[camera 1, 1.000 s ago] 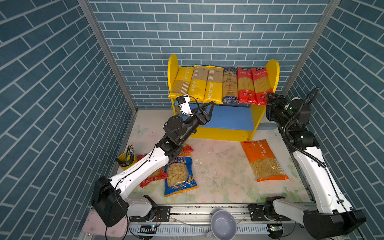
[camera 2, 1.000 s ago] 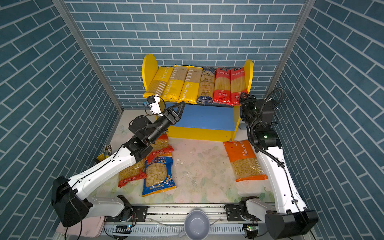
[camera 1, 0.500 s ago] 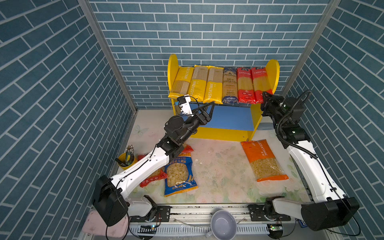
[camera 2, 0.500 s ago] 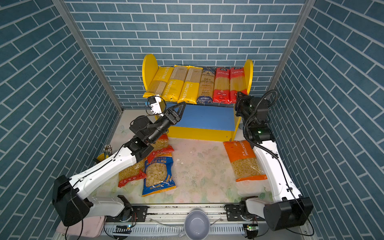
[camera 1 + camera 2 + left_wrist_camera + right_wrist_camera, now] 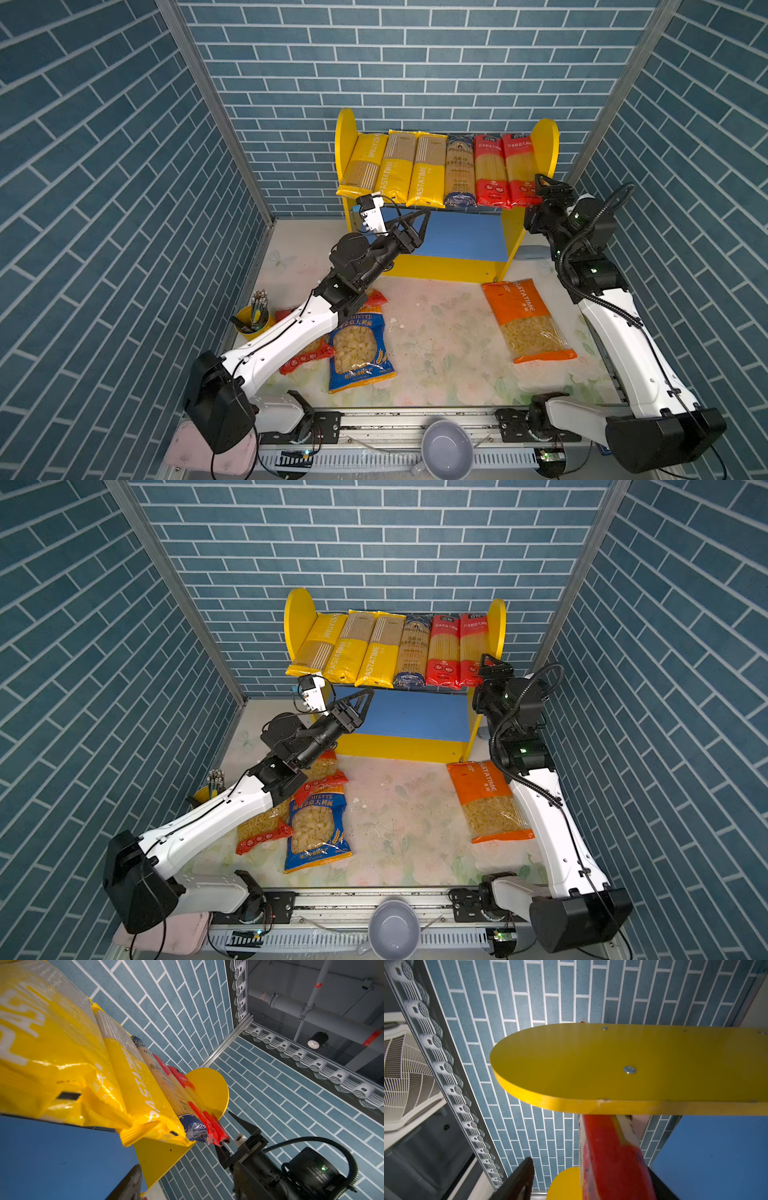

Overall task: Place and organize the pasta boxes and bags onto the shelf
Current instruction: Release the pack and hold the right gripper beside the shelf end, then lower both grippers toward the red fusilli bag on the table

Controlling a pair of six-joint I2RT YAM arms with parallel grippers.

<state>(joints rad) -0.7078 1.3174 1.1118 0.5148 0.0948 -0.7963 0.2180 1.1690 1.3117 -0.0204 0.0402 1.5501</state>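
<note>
The shelf (image 5: pixel 345 137) stands at the back. Its upper board holds several long packs side by side: yellow ones (image 5: pixel 395 166), a dark-blue one (image 5: pixel 459 170) and two red ones (image 5: pixel 488 166). The blue lower board (image 5: pixel 465 237) is bare. My right gripper (image 5: pixel 540 193) is open, its jaws straddling the front end of the rightmost red pack (image 5: pixel 608 1157) with a gap on one side. My left gripper (image 5: pixel 419 224) hangs open and empty by the lower board's left front. On the table lie an orange bag (image 5: pixel 523 316), a blue bag (image 5: pixel 359 349) and red bags (image 5: pixel 307 357) partly under the left arm.
A yellow cup of pens (image 5: pixel 253 320) stands at the table's left edge. A grey bowl (image 5: pixel 446 449) and a pink pad (image 5: pixel 195 453) sit on the front rail. Brick-patterned walls close in on three sides, right behind the shelf.
My right gripper has moved in against the shelf's right end, and the rightmost red pack now lies straighter. The left arm has stayed still.
</note>
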